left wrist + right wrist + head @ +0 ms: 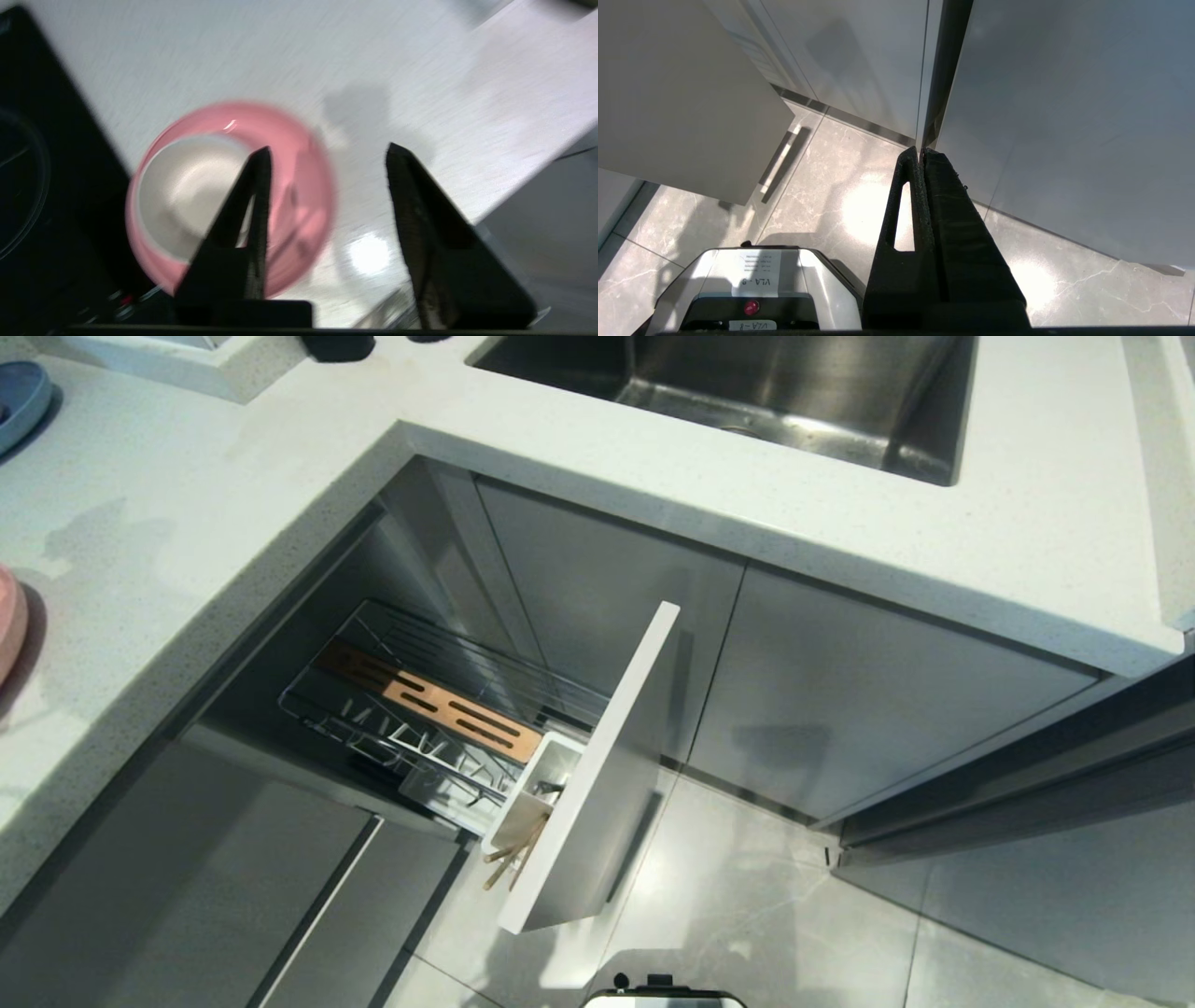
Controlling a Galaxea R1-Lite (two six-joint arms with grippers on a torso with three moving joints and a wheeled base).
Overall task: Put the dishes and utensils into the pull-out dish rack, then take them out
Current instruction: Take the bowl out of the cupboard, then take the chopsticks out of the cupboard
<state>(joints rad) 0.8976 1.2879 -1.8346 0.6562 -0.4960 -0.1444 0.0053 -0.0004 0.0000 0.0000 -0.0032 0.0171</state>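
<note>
In the left wrist view the cream-white bowl (187, 196) sits inside the pink plate (299, 186) on the white counter. My left gripper (328, 147) hovers over the plate's edge, open, with nothing between its fingers. The head view catches only a sliver of the plate (7, 625), at the far left. The pull-out dish rack (373, 719) stands drawn out, with its wooden strip (439, 700) and pale front (607, 775). Its white cup (537, 775) holds the chopsticks (509, 863) and a grey spoon handle (551, 789). My right gripper (920, 150) hangs shut over the floor.
A black hob (42, 186) lies beside the plate. A blue plate (19, 397) sits at the counter's far left corner. The steel sink (747, 392) is at the back. Grey cabinet doors (840, 691) flank the rack, and my own base (663, 994) shows on the tiled floor.
</note>
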